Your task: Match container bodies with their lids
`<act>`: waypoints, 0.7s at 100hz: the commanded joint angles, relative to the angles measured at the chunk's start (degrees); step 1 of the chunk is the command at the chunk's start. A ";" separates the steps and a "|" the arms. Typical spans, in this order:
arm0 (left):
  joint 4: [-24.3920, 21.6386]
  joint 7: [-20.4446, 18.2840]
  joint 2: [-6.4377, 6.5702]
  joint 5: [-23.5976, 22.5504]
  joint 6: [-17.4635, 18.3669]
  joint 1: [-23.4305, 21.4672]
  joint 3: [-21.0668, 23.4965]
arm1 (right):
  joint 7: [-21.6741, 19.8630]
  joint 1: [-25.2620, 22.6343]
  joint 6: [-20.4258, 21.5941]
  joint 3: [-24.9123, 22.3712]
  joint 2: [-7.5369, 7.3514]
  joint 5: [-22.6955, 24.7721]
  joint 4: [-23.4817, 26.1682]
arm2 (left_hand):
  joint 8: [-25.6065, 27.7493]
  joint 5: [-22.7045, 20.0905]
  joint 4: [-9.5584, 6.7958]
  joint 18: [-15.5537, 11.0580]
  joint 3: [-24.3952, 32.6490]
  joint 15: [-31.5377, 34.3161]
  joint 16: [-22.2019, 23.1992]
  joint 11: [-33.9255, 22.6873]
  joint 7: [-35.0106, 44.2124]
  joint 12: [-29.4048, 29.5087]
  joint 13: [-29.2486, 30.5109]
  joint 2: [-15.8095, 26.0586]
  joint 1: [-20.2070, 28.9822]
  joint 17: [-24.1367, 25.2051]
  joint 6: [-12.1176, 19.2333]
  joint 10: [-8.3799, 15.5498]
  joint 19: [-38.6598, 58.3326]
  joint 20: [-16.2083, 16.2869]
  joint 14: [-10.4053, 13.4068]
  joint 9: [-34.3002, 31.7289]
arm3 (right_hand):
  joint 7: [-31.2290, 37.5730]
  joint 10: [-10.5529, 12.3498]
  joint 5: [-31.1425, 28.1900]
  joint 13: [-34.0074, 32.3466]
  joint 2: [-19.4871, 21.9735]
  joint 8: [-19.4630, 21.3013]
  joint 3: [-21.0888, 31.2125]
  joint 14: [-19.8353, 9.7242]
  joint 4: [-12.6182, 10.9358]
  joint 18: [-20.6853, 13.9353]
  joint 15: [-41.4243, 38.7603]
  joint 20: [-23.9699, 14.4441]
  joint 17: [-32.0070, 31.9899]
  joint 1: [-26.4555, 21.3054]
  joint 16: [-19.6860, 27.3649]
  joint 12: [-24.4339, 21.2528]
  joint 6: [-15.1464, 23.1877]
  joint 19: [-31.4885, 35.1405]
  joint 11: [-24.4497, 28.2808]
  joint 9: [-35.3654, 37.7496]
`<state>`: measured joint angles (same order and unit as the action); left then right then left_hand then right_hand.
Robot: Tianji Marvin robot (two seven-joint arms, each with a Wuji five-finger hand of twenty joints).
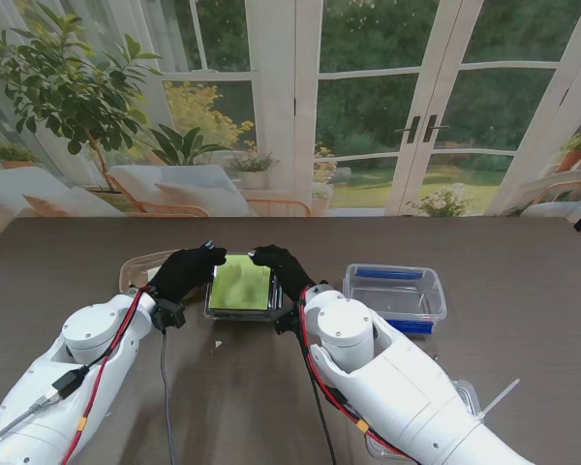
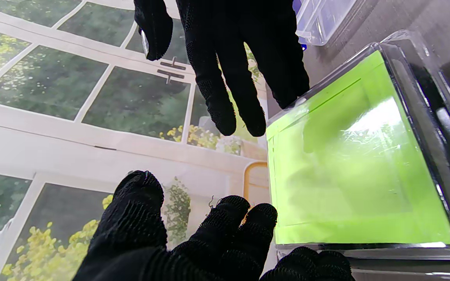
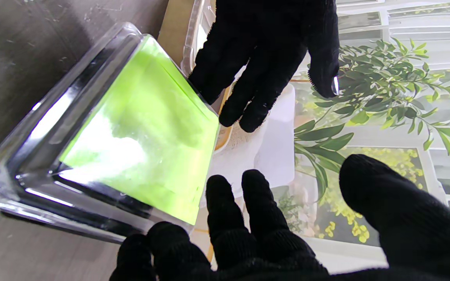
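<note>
A clear box with a bright green lid (image 1: 239,283) rests on the dark table in front of me. My left hand (image 1: 184,271) stands against its left side and my right hand (image 1: 279,268) against its right side, fingers spread. In the left wrist view the green lid (image 2: 350,164) lies beside my left fingers (image 2: 225,222), and a right-hand fingertip (image 2: 291,93) touches its far corner. The right wrist view shows the green lid (image 3: 139,128) with my right fingers (image 3: 225,210) at its edge and the left hand (image 3: 264,50) opposite. Neither hand wraps around it.
A clear box with blue strips (image 1: 395,294) stands to the right of the green one. A clear tan-tinted container (image 1: 136,269) sits partly hidden behind my left hand. A clear plastic piece (image 1: 479,399) lies near my right forearm. Windows lie beyond the table's far edge.
</note>
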<state>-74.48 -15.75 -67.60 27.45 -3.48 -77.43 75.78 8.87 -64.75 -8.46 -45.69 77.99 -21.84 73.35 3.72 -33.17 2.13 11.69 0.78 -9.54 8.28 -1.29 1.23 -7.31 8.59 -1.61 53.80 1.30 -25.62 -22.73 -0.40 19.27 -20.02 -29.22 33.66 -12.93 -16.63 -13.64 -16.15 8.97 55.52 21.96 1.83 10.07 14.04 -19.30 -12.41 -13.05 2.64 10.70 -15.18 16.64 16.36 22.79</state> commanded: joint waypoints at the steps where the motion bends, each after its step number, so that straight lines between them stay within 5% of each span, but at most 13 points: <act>1: -0.46 -2.17 -1.22 0.59 -0.37 0.62 -0.76 | -1.70 0.25 0.15 0.70 1.42 -0.58 0.11 | -0.18 -0.06 -1.47 -4.80 -1.54 11.15 3.25 0.06 -0.30 -0.57 4.81 2.30 -0.05 -3.48 0.31 1.40 6.85 3.13 4.36 -0.14 | -0.25 -0.66 -1.43 -7.10 -0.47 -0.21 -0.17 -10.74 1.81 -2.95 -13.59 -1.58 17.91 -0.92 -5.26 0.20 -0.25 0.36 -0.01 -0.08; 70: 5.27 -4.25 -1.75 0.81 -2.83 4.19 -1.15 | -3.17 3.78 0.15 1.31 2.97 -2.51 -5.86 | -0.16 -0.25 -1.45 -4.98 -1.58 11.12 3.40 -0.16 -0.25 -1.11 4.51 2.47 -0.09 -3.04 0.89 1.50 6.94 3.65 4.48 -0.45 | -0.25 -0.82 -1.91 -6.98 -0.54 -0.19 -0.28 -10.27 1.80 -2.65 -13.57 -1.73 17.78 -1.01 -5.24 0.19 -0.18 0.27 -0.02 0.00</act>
<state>-69.13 -17.86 -68.24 27.98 -5.91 -73.69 75.10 7.30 -61.42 -8.51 -45.02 79.49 -23.99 67.52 3.72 -33.09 2.13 11.66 0.78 -9.54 8.28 -1.30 1.23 -7.93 8.59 -1.61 53.80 1.30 -25.61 -22.73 0.37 20.72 -20.02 -29.21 33.66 -12.99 -16.63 -13.64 -16.15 8.97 55.52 21.96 1.83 10.07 14.04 -19.33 -12.41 -13.05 2.64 10.70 -15.47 16.64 16.36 22.79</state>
